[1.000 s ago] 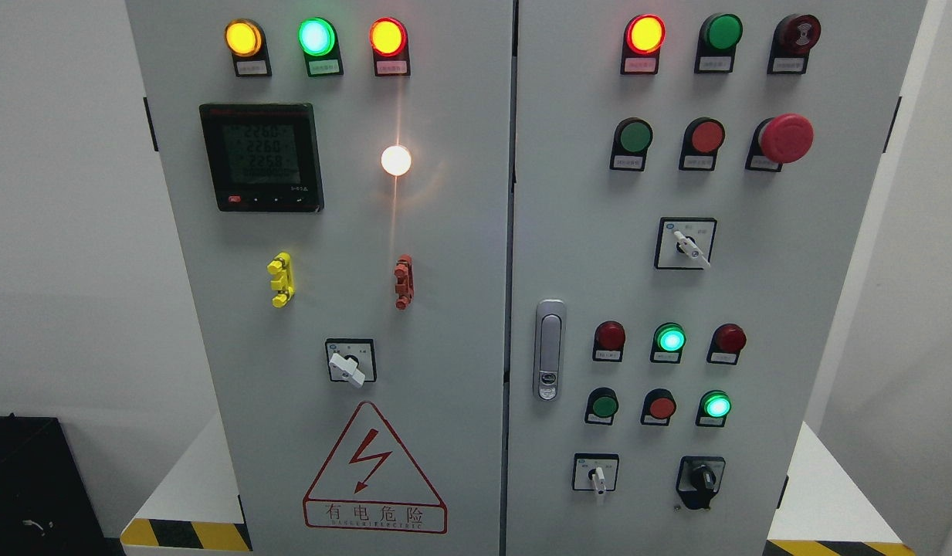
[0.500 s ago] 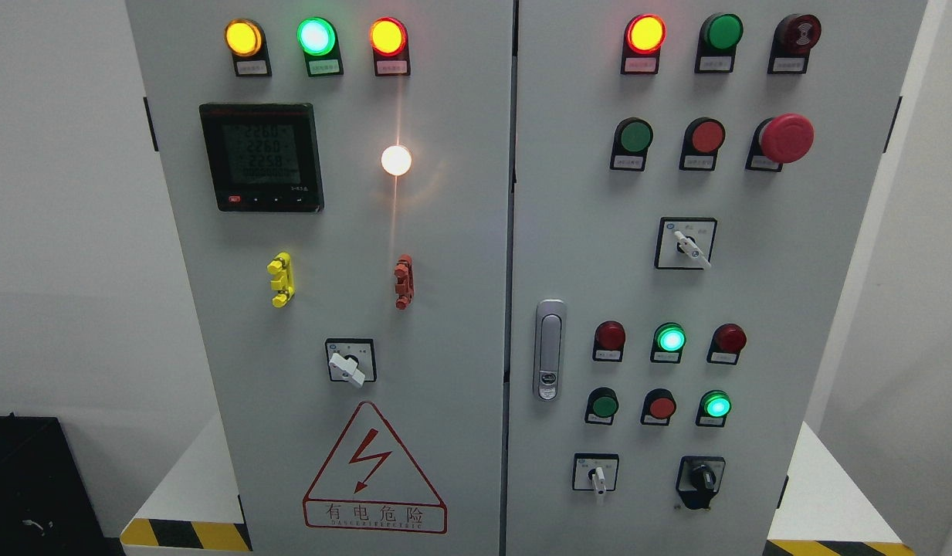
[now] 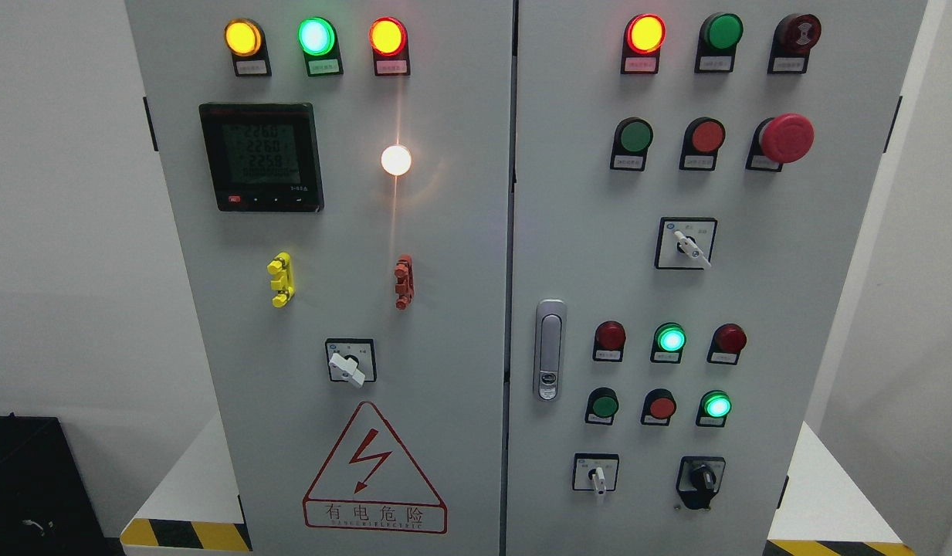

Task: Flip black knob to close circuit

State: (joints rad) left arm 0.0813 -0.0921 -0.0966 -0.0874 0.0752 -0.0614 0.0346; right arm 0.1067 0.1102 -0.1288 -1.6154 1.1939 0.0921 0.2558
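The black knob (image 3: 702,479) sits on a black plate at the lower right of the grey cabinet's right door (image 3: 738,270). Its handle points straight down, a little to the left. To its left is a white selector switch (image 3: 597,479) with its lever down. Neither of my hands nor arms shows in the head view.
Lit and unlit round lamps and buttons fill the right door, with a red mushroom stop button (image 3: 784,138) at top right. A silver door latch (image 3: 550,350) stands near the seam. The left door carries a meter (image 3: 262,157), a white selector (image 3: 349,364) and a red warning triangle (image 3: 374,471).
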